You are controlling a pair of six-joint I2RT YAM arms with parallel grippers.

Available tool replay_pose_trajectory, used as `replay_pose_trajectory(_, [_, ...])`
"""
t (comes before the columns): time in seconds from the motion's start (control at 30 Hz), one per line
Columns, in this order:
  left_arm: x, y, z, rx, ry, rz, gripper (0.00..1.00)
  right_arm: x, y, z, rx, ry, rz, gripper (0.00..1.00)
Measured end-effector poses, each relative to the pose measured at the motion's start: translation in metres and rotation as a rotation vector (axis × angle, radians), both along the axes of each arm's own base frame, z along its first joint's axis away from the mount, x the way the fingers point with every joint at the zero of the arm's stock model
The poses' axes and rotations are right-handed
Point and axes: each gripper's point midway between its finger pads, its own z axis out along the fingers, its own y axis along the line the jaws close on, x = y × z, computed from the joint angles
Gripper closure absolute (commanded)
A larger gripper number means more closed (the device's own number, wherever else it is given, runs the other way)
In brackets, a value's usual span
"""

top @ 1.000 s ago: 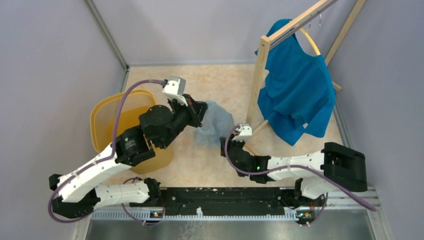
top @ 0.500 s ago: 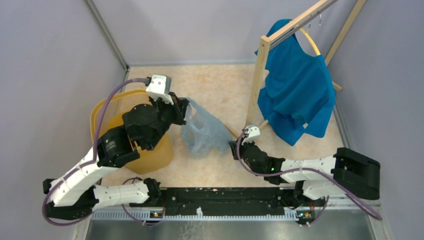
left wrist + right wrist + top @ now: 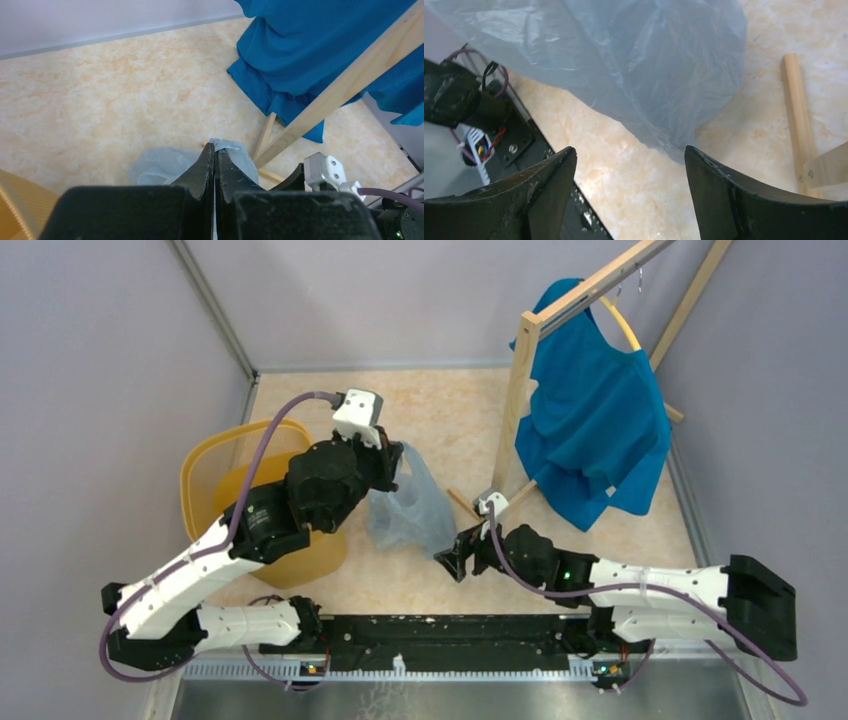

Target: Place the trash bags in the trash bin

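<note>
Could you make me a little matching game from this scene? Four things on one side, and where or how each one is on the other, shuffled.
1 trash bag
2 trash bin
3 blue shirt
4 right gripper

A hangs from the wooden rack
B open
C pinched by the left gripper
D yellow-orange

Pairs: 1-C, 2-D, 3-A, 4-B

There is one yellow trash bin (image 3: 200, 480). Right beside the bin there is one thin blue-grey trash bag (image 3: 410, 512). Farther from the bin stands one wooden rack (image 3: 520, 390), and on it hangs one blue shirt (image 3: 590, 430). I count two robot arms: the left arm (image 3: 190, 570) over the bin and the right arm (image 3: 650, 585) well away from it. Each has one gripper, so that makes two: the left gripper (image 3: 393, 462) and the right gripper (image 3: 452, 565).
</note>
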Motion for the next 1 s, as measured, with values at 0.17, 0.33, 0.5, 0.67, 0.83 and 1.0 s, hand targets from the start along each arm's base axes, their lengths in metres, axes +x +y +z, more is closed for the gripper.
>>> replay_pose_trajectory(0.17, [-0.008, -0.029, -0.008, -0.005, 0.037, -0.126, 1.00, -0.018, -0.001, 0.006, 0.005, 0.009, 0.066, 0.14])
replay_pose_trajectory(0.33, [-0.020, -0.055, -0.023, -0.005, 0.092, -0.251, 1.00, -0.019, -0.011, 0.050, 0.106, -0.028, 0.044, 0.14])
replay_pose_trajectory(0.5, [-0.031, -0.067, -0.042, 0.001, 0.153, -0.324, 1.00, -0.015, -0.012, 0.109, 0.220, -0.071, 0.024, 0.17])
replay_pose_trajectory(0.67, [-0.043, -0.076, -0.055, -0.005, 0.205, -0.391, 1.00, -0.006, -0.020, 0.141, 0.272, -0.111, -0.041, 0.17])
replay_pose_trajectory(0.83, [-0.058, -0.087, -0.056, -0.036, 0.235, -0.490, 1.00, 0.002, -0.021, 0.144, 0.250, -0.125, -0.081, 0.27])
replay_pose_trajectory(1.0, [-0.077, -0.099, -0.058, -0.052, 0.257, -0.612, 0.23, 0.013, -0.029, 0.133, 0.214, -0.135, -0.153, 0.89])
